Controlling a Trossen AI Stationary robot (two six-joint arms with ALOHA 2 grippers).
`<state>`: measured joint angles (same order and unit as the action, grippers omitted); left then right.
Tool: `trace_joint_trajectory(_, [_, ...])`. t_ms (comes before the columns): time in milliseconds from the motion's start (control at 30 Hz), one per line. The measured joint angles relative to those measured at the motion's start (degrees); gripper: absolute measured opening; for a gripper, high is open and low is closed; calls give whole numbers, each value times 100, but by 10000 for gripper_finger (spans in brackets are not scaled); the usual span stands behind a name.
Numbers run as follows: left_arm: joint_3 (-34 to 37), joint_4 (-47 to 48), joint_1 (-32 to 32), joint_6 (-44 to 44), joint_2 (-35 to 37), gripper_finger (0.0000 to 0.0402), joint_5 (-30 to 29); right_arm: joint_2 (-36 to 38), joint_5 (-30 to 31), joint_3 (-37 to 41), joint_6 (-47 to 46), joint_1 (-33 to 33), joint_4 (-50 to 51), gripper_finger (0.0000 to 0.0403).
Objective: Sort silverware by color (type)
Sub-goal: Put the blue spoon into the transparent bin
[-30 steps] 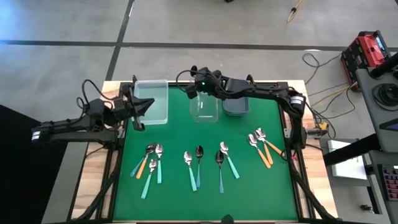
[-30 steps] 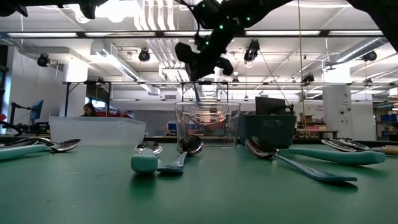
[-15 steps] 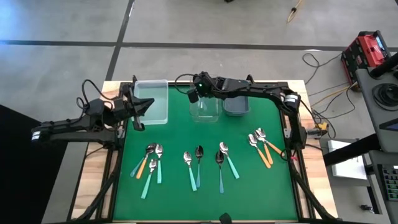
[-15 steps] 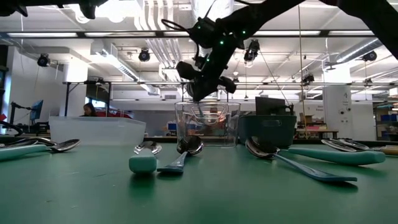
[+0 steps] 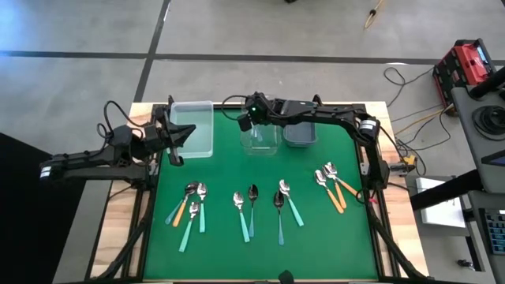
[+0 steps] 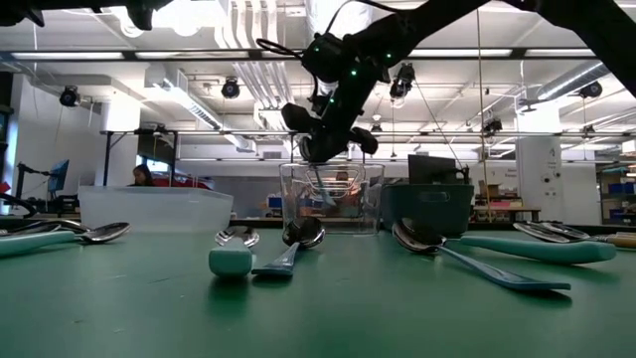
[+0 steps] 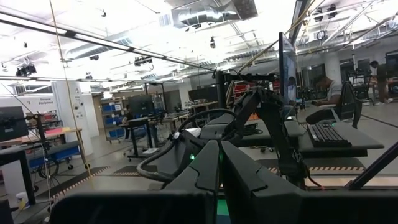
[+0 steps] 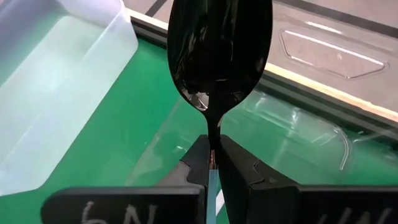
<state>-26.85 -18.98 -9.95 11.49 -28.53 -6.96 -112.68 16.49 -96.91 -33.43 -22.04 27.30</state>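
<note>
Green mat [image 5: 237, 170], dark spoon bowl [image 8: 219, 50], orange-handled spoons [image 5: 335, 193], clear bin [image 5: 259, 136].

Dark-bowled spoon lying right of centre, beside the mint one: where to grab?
Grip the dark-bowled spoon by its thin handle, toward the tip, from straight above, claw closing across it. It lies flat, and the mint-handled spoon crowds its bowl but angles away toward the handle ends.

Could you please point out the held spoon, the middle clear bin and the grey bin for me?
held spoon [image 8: 219, 46]: right wrist view, on its dark bowl.
middle clear bin [image 5: 259, 142]: high view, on its near rim.
grey bin [image 5: 300, 136]: high view, on its floor.
</note>
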Motion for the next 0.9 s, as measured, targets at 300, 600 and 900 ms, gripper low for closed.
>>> trace_joint_trajectory(300, [0,2,0,0,0,0,0,0,0,5,-204,0,615,12])
trace_joint_trajectory(600, [0,13,1,1,0,0,0,0,-23,5,-324,-12,1154,12])
trace_joint_trajectory(900, [0,11,1,0,0,0,-1,-102,-40,9,-575,-45,847,12])
